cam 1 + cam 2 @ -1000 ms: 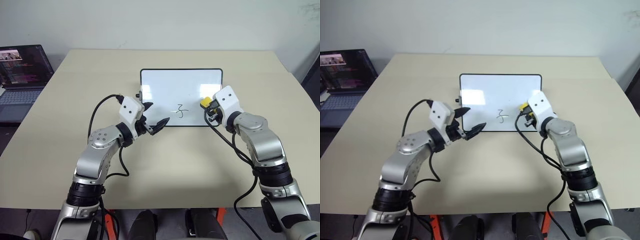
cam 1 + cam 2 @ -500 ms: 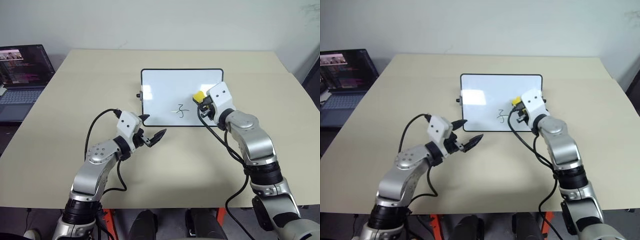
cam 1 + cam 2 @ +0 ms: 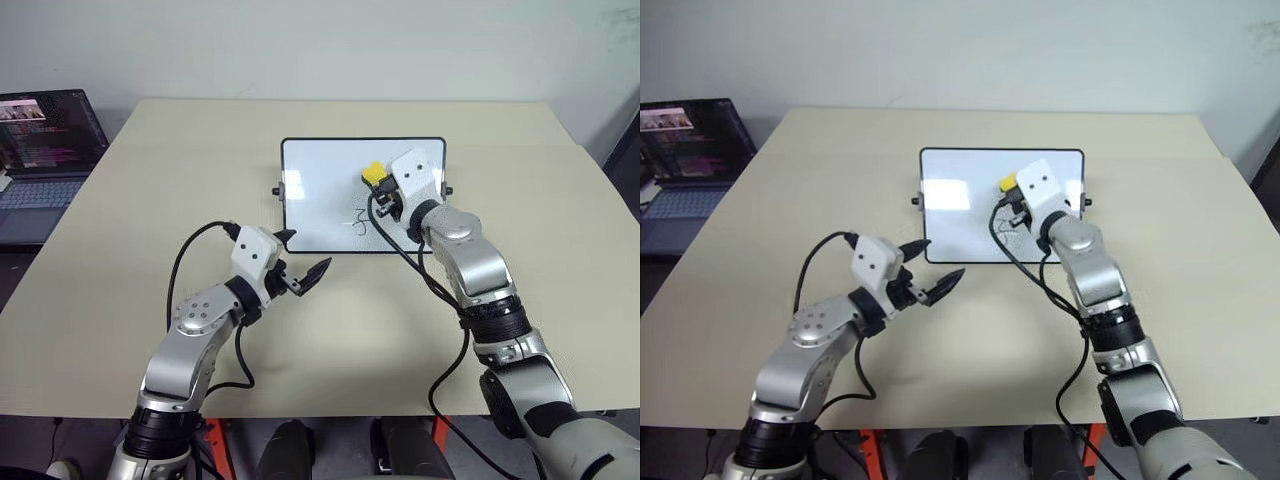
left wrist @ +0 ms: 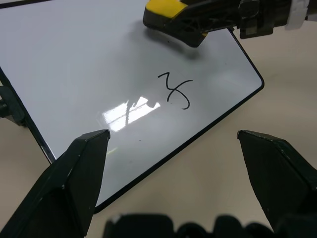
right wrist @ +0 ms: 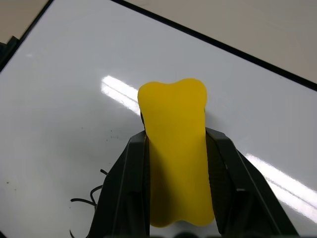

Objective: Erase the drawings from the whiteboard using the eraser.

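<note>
Between right pincer (image 5: 176,198) fingers: yellow eraser (image 5: 176,163), waisted, dark underside.

On the beige table (image 3: 120,250) stands the whiteboard (image 3: 320,190), with the drawings (image 3: 360,222) near its front edge. The right gripper (image 3: 376,186) clamps the yellow eraser (image 3: 372,173) over the board, just beyond the strokes. The left gripper (image 3: 303,257), fingers spread, sits at the board's front left corner (a laptop (image 3: 45,150) stands off to the left).

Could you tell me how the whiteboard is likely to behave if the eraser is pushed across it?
The whiteboard stands tilted on the table with nothing pinning it, so it may slide. Its glossy face probably lets the eraser glide. It looks thin and rigid, so likely light.
</note>
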Controlling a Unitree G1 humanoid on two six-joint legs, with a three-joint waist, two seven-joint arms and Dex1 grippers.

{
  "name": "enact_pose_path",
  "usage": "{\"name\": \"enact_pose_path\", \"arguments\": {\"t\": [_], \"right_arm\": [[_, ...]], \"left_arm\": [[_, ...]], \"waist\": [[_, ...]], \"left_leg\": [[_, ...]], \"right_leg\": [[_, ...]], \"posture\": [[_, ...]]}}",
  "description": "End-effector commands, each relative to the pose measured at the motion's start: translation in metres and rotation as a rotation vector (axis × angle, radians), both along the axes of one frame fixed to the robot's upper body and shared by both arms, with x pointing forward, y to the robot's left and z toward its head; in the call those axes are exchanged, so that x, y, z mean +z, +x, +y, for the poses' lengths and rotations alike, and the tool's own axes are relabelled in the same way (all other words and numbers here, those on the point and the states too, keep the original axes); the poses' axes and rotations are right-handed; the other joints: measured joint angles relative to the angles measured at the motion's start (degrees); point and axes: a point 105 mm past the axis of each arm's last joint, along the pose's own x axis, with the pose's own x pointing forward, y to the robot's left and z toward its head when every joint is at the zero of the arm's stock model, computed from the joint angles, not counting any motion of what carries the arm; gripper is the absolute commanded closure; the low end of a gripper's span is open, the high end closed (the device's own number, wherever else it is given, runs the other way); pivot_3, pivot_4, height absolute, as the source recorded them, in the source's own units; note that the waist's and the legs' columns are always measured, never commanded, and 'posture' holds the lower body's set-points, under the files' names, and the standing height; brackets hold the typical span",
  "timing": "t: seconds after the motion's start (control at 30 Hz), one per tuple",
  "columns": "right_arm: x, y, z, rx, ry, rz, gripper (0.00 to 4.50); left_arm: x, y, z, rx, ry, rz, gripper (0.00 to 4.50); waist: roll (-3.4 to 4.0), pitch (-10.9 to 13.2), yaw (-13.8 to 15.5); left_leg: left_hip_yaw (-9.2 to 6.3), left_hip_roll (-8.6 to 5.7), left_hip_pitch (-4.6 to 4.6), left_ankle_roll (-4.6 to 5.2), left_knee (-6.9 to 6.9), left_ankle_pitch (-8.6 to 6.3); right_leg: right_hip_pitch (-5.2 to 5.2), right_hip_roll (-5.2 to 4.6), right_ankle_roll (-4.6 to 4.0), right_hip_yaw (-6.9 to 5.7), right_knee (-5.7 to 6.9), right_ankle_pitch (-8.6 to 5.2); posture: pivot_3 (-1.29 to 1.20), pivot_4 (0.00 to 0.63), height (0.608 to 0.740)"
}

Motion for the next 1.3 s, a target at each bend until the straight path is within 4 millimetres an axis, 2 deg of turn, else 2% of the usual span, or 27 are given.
{"name": "enact_pose_path", "arguments": {"t": [0.03, 0.33, 0.53, 0.63, 0.77, 0.87, 0.97, 1.3], "right_arm": [[0.014, 0.003, 0.004, 0.008, 0.004, -0.074, 3.31], [-0.014, 0.003, 0.003, 0.017, -0.039, -0.036, 3.31], [-0.080, -0.006, 0.000, 0.094, -0.236, 0.019, 3.31], [-0.098, -0.009, -0.005, 0.113, -0.267, 0.054, 3.31], [-0.116, -0.013, -0.015, 0.123, -0.322, 0.088, 3.31], [-0.122, -0.017, -0.017, 0.142, -0.349, 0.096, 3.31], [-0.123, -0.021, -0.014, 0.165, -0.355, 0.094, 3.31], [-0.107, -0.033, -0.002, 0.223, -0.336, 0.060, 3.31]], "left_arm": [[0.020, -0.003, -0.003, -0.012, -0.001, -0.074, 0.00], [0.029, -0.002, 0.002, 0.010, -0.003, -0.095, 0.00], [0.033, -0.001, 0.005, 0.024, -0.002, -0.102, 0.00], [0.034, -0.001, 0.007, 0.033, 0.000, -0.105, 0.00], [0.035, -0.001, 0.010, 0.048, -0.003, -0.107, 0.00], [0.035, 0.000, 0.010, 0.049, -0.004, -0.107, 0.00], [0.035, 0.000, 0.009, 0.050, -0.006, -0.108, 0.00], [0.035, 0.002, 0.008, 0.050, -0.010, -0.108, 0.00]], "waist": [[0.00, 0.00, 0.00], [0.00, 0.00, 0.00], [-0.02, -0.07, -0.09], [-0.04, -0.07, -0.10], [-0.02, -0.07, -0.09], [-0.02, -0.10, -0.09], [-0.07, -0.14, -0.06], [-0.08, -0.14, -0.01]], "left_leg": [[0.00, 0.00, 0.00, 0.00, 0.00, 0.00], [0.00, 0.01, 0.03, 0.00, 0.01, 0.00], [0.04, 0.01, 0.23, 0.00, 0.01, 0.00], [0.11, 0.00, 0.51, 0.01, 0.01, 0.00], [-0.03, 0.05, 1.62, 0.04, -0.09, -0.02], [-0.07, 0.05, 2.06, 0.04, -0.12, -0.02], [-0.06, 0.05, 2.09, 0.04, -0.11, -0.02], [-0.02, 0.07, 2.05, 0.03, -0.44, -0.02]], "right_leg": [[0.00, 0.00, 0.00, 0.00, 0.00, 0.00], [0.00, 0.00, 0.00, 0.00, 0.07, 0.00], [0.19, 0.01, 0.00, 0.02, 0.05, 0.00], [0.40, 0.01, 0.01, 0.08, 0.15, 0.01], [1.62, 0.08, 0.02, -0.01, -0.13, -0.01], [2.15, 0.10, 0.05, -0.02, -0.41, 0.00], [2.23, 0.12, 0.15, 0.02, -0.53, 0.10], [2.07, 0.09, 0.15, 0.06, -0.62, 0.11]], "posture": [[0.00, 0.150, 0.740], [0.00, 0.150, 0.740], [0.00, 0.150, 0.740], [0.00, 0.150, 0.740], [0.00, 0.150, 0.740], [0.00, 0.150, 0.740], [0.00, 0.150, 0.740], [0.00, 0.150, 0.740]]}}
